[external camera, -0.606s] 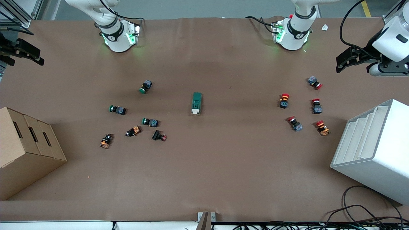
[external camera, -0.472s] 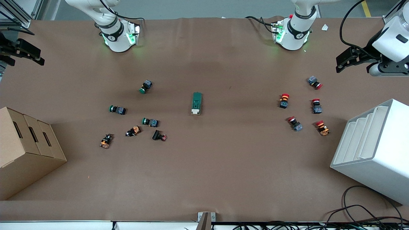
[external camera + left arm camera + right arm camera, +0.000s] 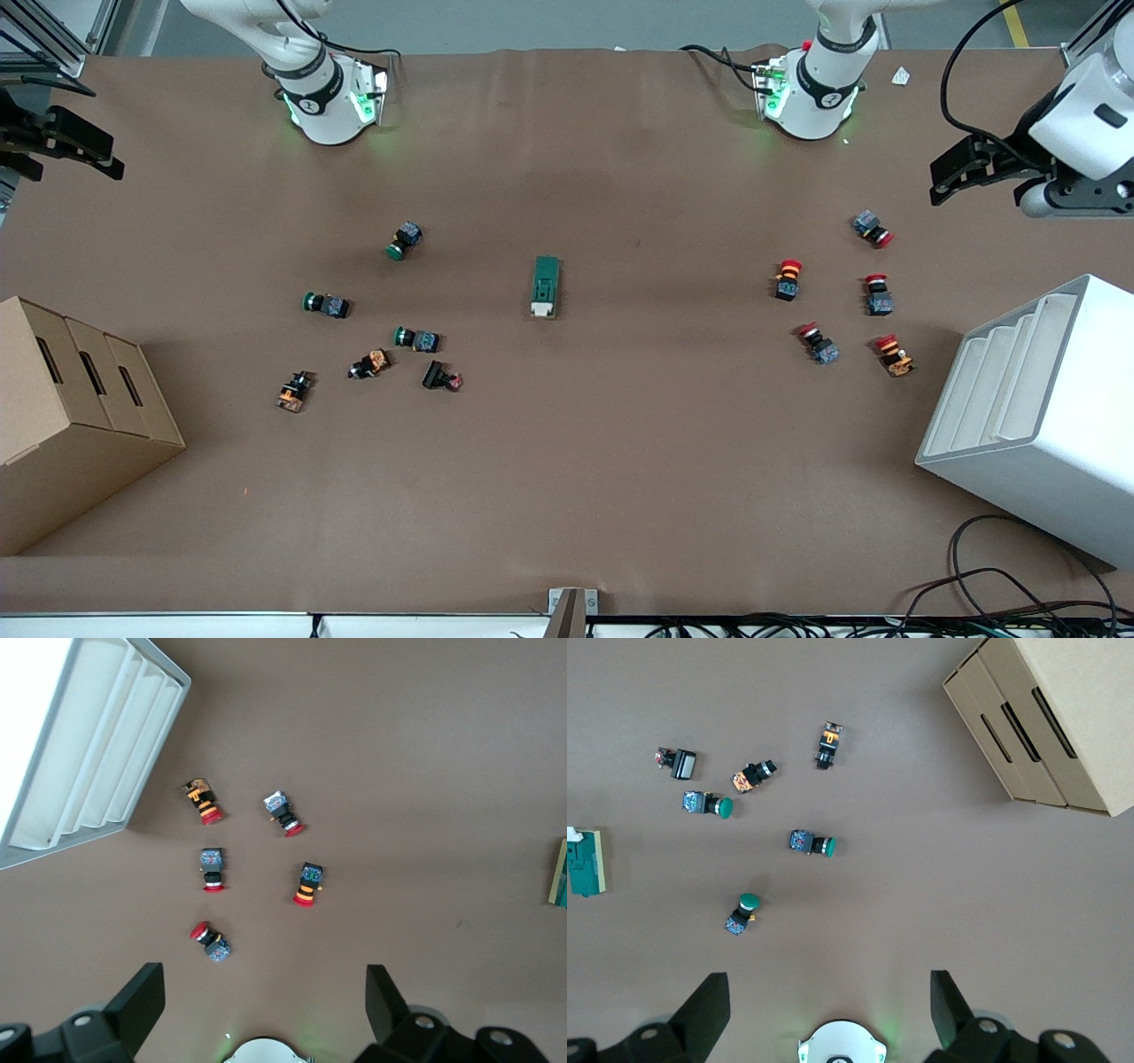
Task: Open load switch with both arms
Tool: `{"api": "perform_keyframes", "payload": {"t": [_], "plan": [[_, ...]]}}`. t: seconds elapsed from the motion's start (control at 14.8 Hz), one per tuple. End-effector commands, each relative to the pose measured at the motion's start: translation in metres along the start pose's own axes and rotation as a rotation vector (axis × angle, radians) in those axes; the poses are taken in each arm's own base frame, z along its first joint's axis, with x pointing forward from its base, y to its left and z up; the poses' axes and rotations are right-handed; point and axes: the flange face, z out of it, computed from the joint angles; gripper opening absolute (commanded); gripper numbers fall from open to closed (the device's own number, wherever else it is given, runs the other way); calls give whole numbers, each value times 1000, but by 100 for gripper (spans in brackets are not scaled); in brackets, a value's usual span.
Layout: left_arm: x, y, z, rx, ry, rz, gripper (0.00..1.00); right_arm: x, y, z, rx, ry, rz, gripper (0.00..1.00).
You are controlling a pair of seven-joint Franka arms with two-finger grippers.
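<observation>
I am watching the load switch [image 3: 546,286] lying at the center of the front view on the brown table [image 3: 620,461], its white end pointing toward the lower edge of the frame; nothing is touching it. My left gripper [image 3: 961,168] is hanging at the upper right of the front view, fingers spread wide and holding nothing, above the cluster of red push buttons [image 3: 211,869]. My right gripper [image 3: 62,146] is hanging at the upper left edge, likewise wide open and empty, above the green push buttons [image 3: 812,843]. A cardboard box [image 3: 62,416] is sitting at lower left, a white tray [image 3: 1045,416] at lower right.
</observation>
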Motion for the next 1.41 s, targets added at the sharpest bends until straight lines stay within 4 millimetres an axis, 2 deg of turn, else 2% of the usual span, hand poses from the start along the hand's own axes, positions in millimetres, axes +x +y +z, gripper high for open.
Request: {"api": "perform_keyframes", "payload": {"t": [0.0, 0.13, 0.34, 0.54, 0.67, 0.81, 0.88, 1.01, 1.08, 1.21, 1.35], "plan": [[16, 29, 10, -38, 28, 35, 100, -10, 3, -3, 24, 2, 24, 100], [24, 67, 28, -44, 21, 33, 100, -9, 2, -3, 29, 2, 28, 100], [34, 120, 51, -60, 33, -68, 100, -9, -3, -10, 23, 17, 10, 100], [29, 179, 81, -64, 39, -97, 100, -7, 3, -14, 22, 24, 27, 100], [21, 220, 108, -53, 65, -123, 100, 10, 4, 6, 16, -15, 25, 100], [6, 265, 138, -44, 83, -138, 100, 23, 11, 18, 15, -21, 30, 100], [-3, 287, 153, -40, 93, -147, 100, 34, 14, 31, 16, -35, 35, 100], [-25, 330, 183, -5, 128, -151, 100, 47, 20, 46, 16, -51, 45, 100], [-34, 346, 197, 4, 136, -168, 100, 58, 24, 62, 15, -74, 49, 100], [-61, 380, 228, 16, 149, -184, 100, 86, 29, 113, 20, -172, 56, 100], [-92, 411, 259, 11, 181, -202, 100, 91, 29, 119, 21, -177, 57, 100]]}}
